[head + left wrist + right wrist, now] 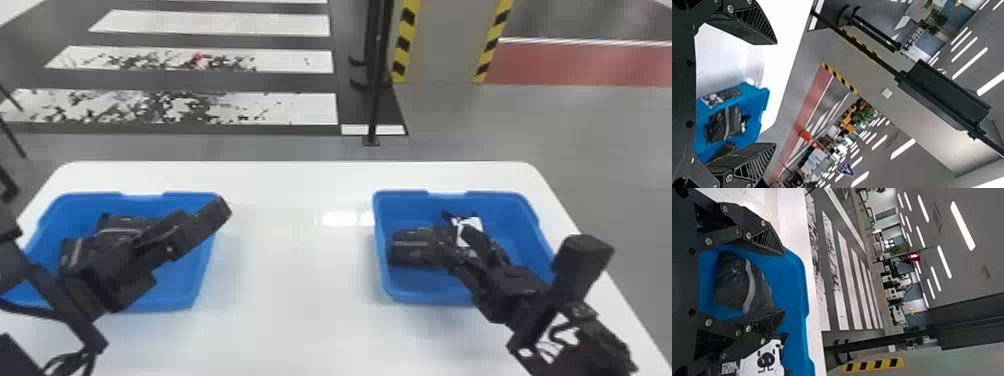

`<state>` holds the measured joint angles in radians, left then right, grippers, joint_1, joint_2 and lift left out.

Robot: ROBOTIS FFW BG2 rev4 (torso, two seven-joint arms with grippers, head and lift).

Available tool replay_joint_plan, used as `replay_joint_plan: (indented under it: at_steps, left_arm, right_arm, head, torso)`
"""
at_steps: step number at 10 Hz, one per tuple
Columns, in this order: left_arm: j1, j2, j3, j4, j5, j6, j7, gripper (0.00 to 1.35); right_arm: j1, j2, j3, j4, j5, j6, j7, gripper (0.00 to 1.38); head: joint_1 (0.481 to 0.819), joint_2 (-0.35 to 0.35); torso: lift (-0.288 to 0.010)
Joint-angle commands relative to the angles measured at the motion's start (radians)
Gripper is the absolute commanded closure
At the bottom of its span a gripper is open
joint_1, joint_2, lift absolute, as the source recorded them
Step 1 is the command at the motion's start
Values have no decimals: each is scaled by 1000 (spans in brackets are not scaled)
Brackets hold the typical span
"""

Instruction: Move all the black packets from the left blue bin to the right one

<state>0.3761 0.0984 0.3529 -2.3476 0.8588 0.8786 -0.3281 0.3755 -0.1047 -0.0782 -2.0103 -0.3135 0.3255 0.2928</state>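
beyond the white table [300, 300] i see white stripes [300, 107] across a dark floor, a slim black post [377, 100], a grey pillar [440, 40] edged in yellow and black, and a red floor strip [590, 65]. green plants [864, 113] and ceiling lights [963, 227] show farther off.

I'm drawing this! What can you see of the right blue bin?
The right blue bin is open-topped and looks like plastic, with rounded corners and a dip in its rim. It sits upright on the white table. Inside lie a black packet with a grey stripe and another with a white printed patch. The open black right gripper is over it; I can't tell if they touch.
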Motion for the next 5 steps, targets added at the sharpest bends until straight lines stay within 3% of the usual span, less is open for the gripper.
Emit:
replay_joint_plan:
  at_steps: [1,5]
  left_arm:
    - [-6,0,58,0,-53,27,1,134]
    - [-77,3,225,0,-294,169,27,128]
  right_arm:
    - [91,3,-4,-107,34,-65,-12,171]
    - [363,54,2,-354,112,-161,-87,177]
  head:
    - [695,-27]
    - [695,114]
  torso:
    - [-154]
    - [-154]
